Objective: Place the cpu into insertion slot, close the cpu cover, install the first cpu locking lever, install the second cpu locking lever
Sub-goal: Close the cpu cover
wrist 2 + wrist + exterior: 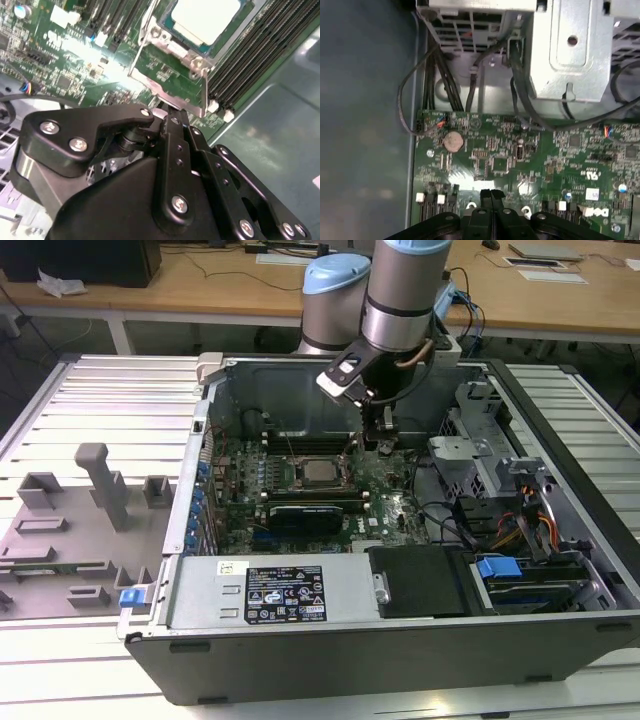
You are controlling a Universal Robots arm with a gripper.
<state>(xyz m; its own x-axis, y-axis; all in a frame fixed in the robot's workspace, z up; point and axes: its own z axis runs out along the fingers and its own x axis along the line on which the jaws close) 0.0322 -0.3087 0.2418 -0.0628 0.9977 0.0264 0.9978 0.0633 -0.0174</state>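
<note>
Black linkages of the single gripper point(179, 122) lie closest in the second wrist view, studded with silver screws. Its two fingers point(486, 196) are pressed tip to tip with nothing between them, poised just above the green motherboard point(520, 160). Beyond them on that board sit one round coin cell point(453, 141), a bundle of black cables point(440, 75) and a silver drive cage point(570, 50). In the second wrist view the one cpu point(205, 17), pale and square, lies seated in its socket. The silver cpu cover point(172, 46) stands open, raised off the chip, with its free edge near the fingertips; how the locking levers stand cannot be told. Beside the socket runs a bank of long black memory slots point(250, 55), with two white end clips showing. In the exterior view one open computer case point(330, 650) rests on a slatted metal table point(100, 390). It holds the motherboard, one labelled power supply point(270, 595), the drive cage and wiring. The insertion slot point(300, 473) lies mid-board with the chip in it, and the gripper hangs near it, toward the exterior view's right. On the exterior view's left, one grey fixture tray point(60, 570) carries one tall post point(100, 480) among lower blocks.
</note>
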